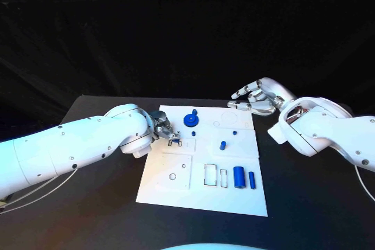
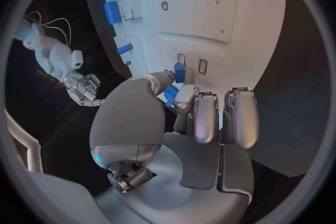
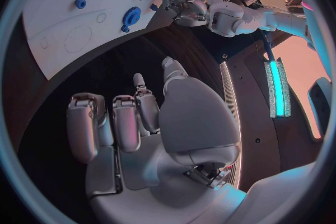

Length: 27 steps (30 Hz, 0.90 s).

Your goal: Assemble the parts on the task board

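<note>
left hand [image 1: 166, 132] pinches small blue part [image 2: 178, 73] at task board [image 1: 180, 190] left-edge slots | right hand [image 1: 259, 98] curled, holds nothing, off far corner | gear [image 1: 191, 120] seated; cylinders [image 1: 239, 177] loose, most slots unfilled

Robotics lab: black-draped table [image 1: 102, 152], white task board [image 1: 176, 190].

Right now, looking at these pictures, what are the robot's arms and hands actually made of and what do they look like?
Both arms are smooth, glossy white shells with rounded joints and small dark screw holes. A thin pale cable loops beneath the left arm; another runs by the right arm. The left robot hand and right robot hand are silver metal, with blocky segmented fingers and a rounded palm plate.
</note>
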{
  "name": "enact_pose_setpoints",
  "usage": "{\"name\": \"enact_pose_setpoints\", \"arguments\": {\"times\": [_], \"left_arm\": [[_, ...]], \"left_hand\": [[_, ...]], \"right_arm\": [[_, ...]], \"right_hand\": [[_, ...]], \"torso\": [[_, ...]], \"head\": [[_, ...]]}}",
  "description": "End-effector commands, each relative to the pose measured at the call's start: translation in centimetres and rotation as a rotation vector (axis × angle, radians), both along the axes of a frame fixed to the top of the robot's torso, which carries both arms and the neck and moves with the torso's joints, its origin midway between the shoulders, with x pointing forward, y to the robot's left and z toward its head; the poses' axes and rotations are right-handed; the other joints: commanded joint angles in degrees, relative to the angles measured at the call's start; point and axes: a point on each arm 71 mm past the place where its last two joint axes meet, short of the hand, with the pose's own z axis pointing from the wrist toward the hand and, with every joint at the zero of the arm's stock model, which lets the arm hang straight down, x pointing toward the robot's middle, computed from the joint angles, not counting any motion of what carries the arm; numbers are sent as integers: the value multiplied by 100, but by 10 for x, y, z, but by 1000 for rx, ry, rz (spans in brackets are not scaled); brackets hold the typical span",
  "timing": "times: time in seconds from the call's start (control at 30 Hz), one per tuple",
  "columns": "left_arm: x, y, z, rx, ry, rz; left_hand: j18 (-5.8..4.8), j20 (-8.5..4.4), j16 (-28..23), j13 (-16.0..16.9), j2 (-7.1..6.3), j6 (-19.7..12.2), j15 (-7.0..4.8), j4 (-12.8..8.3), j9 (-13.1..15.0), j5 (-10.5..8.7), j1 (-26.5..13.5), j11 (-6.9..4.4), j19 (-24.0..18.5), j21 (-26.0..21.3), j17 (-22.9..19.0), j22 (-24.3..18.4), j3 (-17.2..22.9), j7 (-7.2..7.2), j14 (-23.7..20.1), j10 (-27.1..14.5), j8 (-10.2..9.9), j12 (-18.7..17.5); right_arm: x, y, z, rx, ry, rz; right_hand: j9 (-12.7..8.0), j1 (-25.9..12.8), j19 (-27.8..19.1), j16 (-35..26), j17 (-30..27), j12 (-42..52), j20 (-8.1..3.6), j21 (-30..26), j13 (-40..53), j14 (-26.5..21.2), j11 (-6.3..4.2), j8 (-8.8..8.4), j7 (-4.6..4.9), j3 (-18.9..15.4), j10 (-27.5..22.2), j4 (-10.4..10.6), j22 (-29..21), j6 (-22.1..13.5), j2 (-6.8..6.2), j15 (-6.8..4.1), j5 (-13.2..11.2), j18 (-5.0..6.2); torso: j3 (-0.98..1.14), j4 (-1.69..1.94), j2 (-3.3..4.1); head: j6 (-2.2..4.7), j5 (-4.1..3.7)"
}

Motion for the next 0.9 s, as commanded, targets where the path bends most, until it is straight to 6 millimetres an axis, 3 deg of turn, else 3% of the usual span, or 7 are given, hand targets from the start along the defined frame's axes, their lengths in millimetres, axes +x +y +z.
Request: {"name": "enact_pose_setpoints", "arguments": {"times": [0.03, 0.37, 0.9], "left_arm": [[2, -3, 6, 29, -132, 3], [-1, -9, 3, 62, -124, -36], [0, -17, -3, 115, -64, -93]], "left_hand": [[-46, -16, -18, 14, -21, 99, -20, -1116, 10, 45, -78, -2, 40, 19, 186, 40, 1155, -58, 260, 44, 43, 42], [-52, -26, -19, 2, -69, 137, -31, -1142, 43, 90, -160, -17, 57, 33, 188, 71, 1193, -76, 261, 62, 74, 34], [-57, -44, -22, -93, -111, 170, -56, -1183, 95, 203, -267, -47, 70, 44, 191, 98, 1275, -108, 262, 62, 120, -41]], "right_arm": [[-1, 1, 0, -18, -6, 12], [-1, 0, 0, -18, -4, 9], [-1, 3, -1, -28, -7, 17]], "right_hand": [[-8, -14, 260, -31, 603, -11, -57, -35, 462, 371, -2, 19, -21, -31, -8, 0, 968, -25, 56, -39, 33, 54], [-8, -17, 263, -38, 594, -13, -57, -29, 459, 369, -3, 21, -21, -35, -9, 3, 973, -23, 58, -39, 44, 53], [-9, -12, 262, -41, 592, -14, -58, -32, 457, 368, -4, 24, -23, -44, -10, 0, 971, -21, 53, -40, 58, 53]], "torso": [[2, -8, 2], [7, -14, 9], [-1, -5, 10]], "head": [[-5, 8], [31, -7], [-18, -43]]}}
